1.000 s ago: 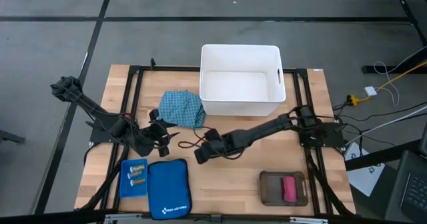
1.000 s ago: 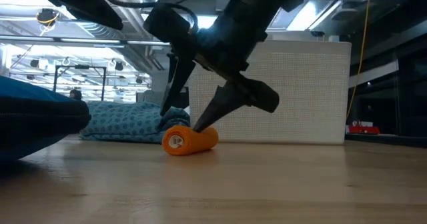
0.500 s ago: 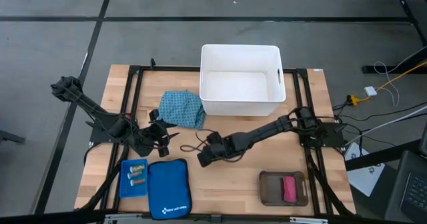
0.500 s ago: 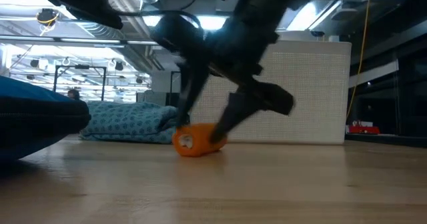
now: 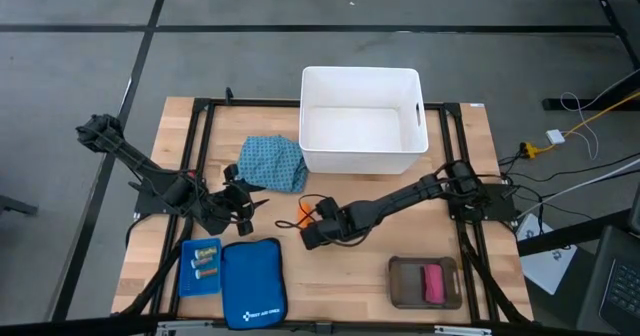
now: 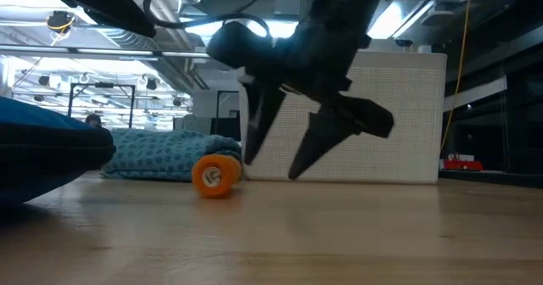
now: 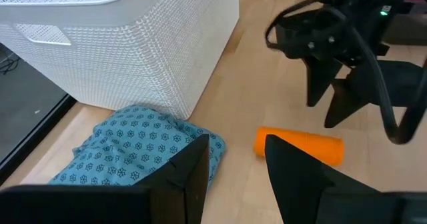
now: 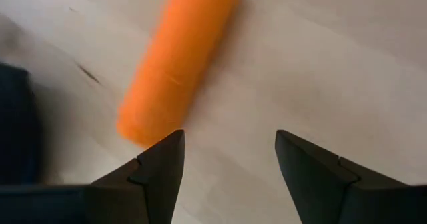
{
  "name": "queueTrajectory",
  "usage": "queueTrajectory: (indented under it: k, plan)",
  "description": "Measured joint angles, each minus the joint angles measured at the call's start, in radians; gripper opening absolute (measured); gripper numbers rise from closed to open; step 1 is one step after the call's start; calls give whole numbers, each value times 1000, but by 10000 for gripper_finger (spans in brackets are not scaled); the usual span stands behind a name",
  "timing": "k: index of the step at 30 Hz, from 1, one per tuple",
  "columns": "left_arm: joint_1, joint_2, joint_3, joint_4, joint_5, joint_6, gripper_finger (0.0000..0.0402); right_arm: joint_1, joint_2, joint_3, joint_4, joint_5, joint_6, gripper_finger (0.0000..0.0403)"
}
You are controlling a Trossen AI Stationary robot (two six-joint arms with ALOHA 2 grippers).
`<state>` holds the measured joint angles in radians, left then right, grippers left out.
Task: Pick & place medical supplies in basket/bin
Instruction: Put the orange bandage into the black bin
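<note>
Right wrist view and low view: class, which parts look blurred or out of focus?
Right wrist view: the orange cylinder is soft-edged and smeared. Low view: the near tabletop and the blue pouch at the edge are out of focus; the orange cylinder is sharper.

The right arm reaches in from the table's right edge, stretched long and low toward the middle. Its right gripper [image 6: 284, 153] points steeply down with its two fingers spread wide and nothing between them, the tips just above the tabletop. The left arm sits folded over the left half of the table, and its left gripper [image 5: 243, 203] is partly parted, empty, aimed toward the right gripper.
</note>
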<state>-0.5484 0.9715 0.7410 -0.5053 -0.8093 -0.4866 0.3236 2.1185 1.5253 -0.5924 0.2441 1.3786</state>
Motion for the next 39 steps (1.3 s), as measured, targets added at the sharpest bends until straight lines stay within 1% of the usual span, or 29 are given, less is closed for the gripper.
queueTrajectory:
  k: [3, 7, 22, 25, 30, 33, 36, 39]
  plan:
    - [0, 0, 0, 0, 0, 0, 143, -1, 0, 0, 41, 26, -25, 235]
    - [0, 0, 0, 0, 2, 0, 143, -6, 0, 0, 114, 26, -50, 235]
    - [0, 0, 0, 0, 18, 0, 143, -41, 2, 1, 92, 33, -33, 236]
    - [0, 0, 0, 0, 19, -1, 143, -43, 24, 2, 92, 27, -27, 236]
    - [0, 0, 0, 0, 19, -1, 143, -48, 80, 6, 172, -15, -24, 236]
    - [0, 0, 0, 0, 19, -1, 143, -49, 94, 7, 192, -12, -34, 235]
    - [0, 0, 0, 0, 22, -1, 143, -49, 96, 6, 192, 10, -54, 225]
    - [0, 0, 0, -1, 23, 0, 143, -50, 88, 4, 198, 6, -82, 197]
